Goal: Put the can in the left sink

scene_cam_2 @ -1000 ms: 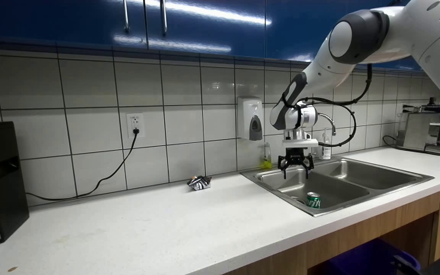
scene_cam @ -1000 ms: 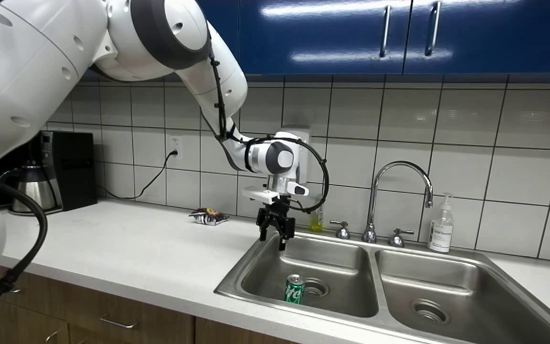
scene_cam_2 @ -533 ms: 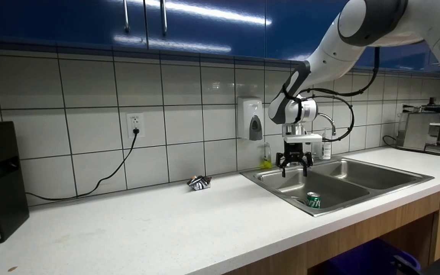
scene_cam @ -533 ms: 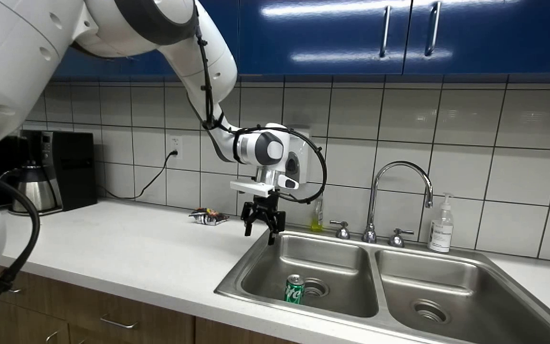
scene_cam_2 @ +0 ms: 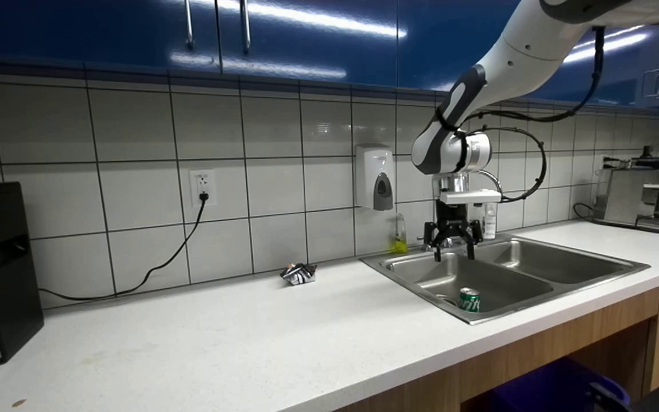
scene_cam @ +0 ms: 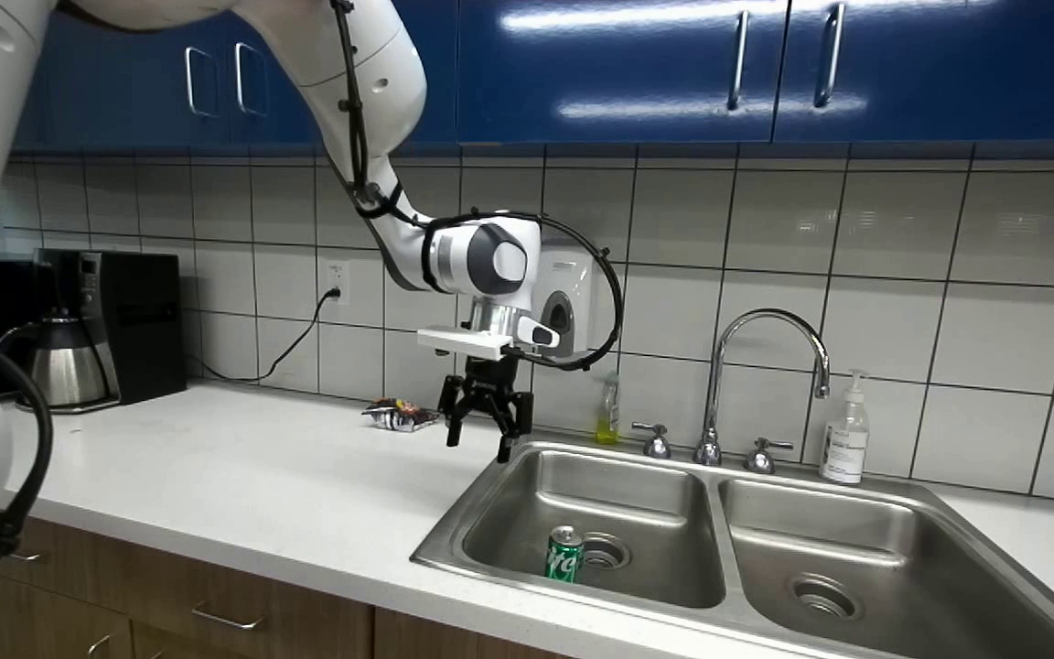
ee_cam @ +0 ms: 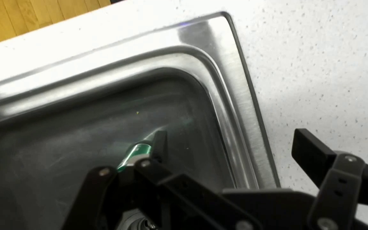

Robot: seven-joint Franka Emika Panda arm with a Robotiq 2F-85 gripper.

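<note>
The can (scene_cam: pixel 564 553): upright in the left sink (scene_cam: pixel 655 485), just beside the drain (scene_cam: pixel 606 553); the rim (ee_cam: pixel 248 127) seems to hide its foot in both exterior views.
The hand (scene_cam_2: pixel 454 255): fingers (scene_cam: pixel 504 448) spread wide, nothing between them; it hangs well above the can, touching nothing.
The step: with the can in its place, I judge that what is left is taking the hand away without a knock.
The lift: straight up first, sideways only after; in the wrist view one finger is over the left sink and one over the table (ee_cam: pixel 324 64), the rim showing between them, so a dip here could strike steel.
The fingers: best left spread until well away.
The overlap: a finger crosses the can in the wrist view, but the exterior views show them apart; judge clearance from those.
The cable (scene_cam: pixel 618 297): loops round the outline of the dispenser (scene_cam: pixel 573 284) in an exterior view; the real gap cannot be told, so go slowly.
The yellow bottle (scene_cam_2: pixel 400 246): stands behind the left sink; draw off over the table, not that way.
The packet (scene_cam_2: pixel 298 274): lies on the table; pass high over it.
The danger: a can brushed now would likely tip.
</note>
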